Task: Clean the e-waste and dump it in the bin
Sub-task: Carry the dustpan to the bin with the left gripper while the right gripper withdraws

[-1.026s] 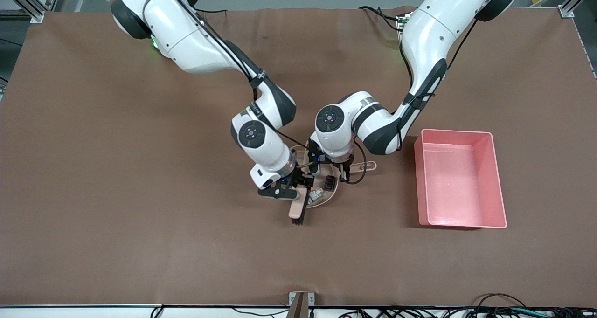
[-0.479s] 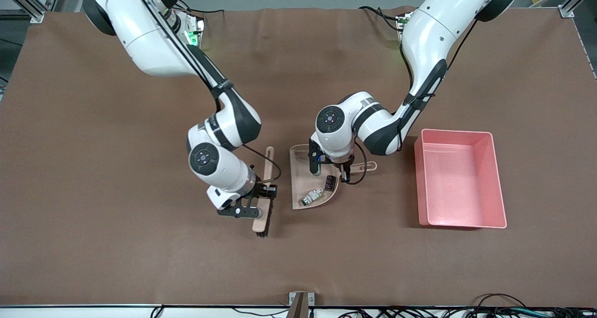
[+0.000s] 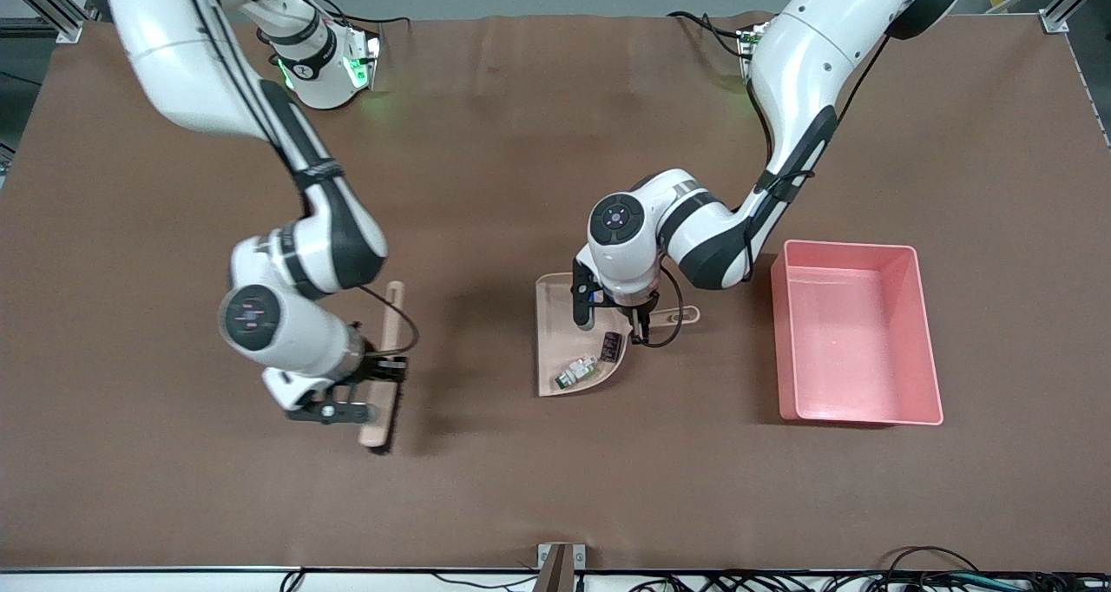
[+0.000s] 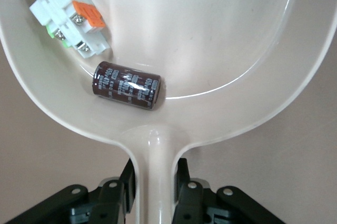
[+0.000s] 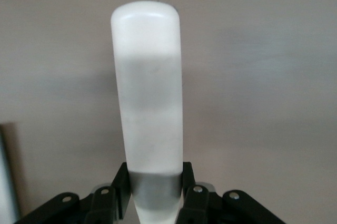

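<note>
E-waste, the white-and-green component (image 3: pixel 579 371) and the maroon cylinder (image 3: pixel 611 345), lies in the dustpan (image 3: pixel 555 332) beside the bin (image 3: pixel 855 332), so our left gripper (image 4: pixel 152 195) clamps its handle to tip it, while our right gripper (image 5: pixel 155 190) parks the gripped brush (image 3: pixel 382 366) well away from the bin.

Two e-waste pieces: one white-and-green component (image 3: pixel 578 371), one dark maroon cylinder (image 3: pixel 611 345); one beige plastic dustpan (image 3: pixel 555 314); one beige brush (image 3: pixel 382 375); one pink rectangular plastic tub (image 3: pixel 925 340).
</note>
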{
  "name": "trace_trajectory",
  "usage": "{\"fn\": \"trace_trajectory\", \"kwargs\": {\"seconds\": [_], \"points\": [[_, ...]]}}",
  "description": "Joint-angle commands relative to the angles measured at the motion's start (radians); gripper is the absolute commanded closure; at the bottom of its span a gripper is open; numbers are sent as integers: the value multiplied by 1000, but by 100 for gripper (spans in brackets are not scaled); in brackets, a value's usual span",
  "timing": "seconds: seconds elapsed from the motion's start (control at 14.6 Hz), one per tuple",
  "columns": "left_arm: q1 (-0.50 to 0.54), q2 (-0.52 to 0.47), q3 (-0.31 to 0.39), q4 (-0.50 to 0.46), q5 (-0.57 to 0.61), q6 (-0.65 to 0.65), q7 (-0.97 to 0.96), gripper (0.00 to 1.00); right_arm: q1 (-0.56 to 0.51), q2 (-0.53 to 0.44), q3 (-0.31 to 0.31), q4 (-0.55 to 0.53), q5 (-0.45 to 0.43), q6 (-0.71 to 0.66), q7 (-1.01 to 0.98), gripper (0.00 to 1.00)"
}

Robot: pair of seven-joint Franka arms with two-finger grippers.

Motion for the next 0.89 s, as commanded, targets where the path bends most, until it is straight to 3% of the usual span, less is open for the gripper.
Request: {"fn": "trace_trajectory", "kwargs": {"seconds": [0.0,0.21,0.48,0.82], "points": [[10,-29,-12,17,2,-3,18,94,-131,-256,21,-266,-10,-39,-94,100],[44,-69,-23,17,-6,-3,18,97,-218,-426,19,-365,-10,-142,-201,100],[110,-140,-26,15,-7,-3,24,97,-295,-653,19,-525,-13,-177,-321,100],[295,-196,-79,6,-43,-18,162,98,-360,-792,18,-519,-16,-349,-369,100]]}}
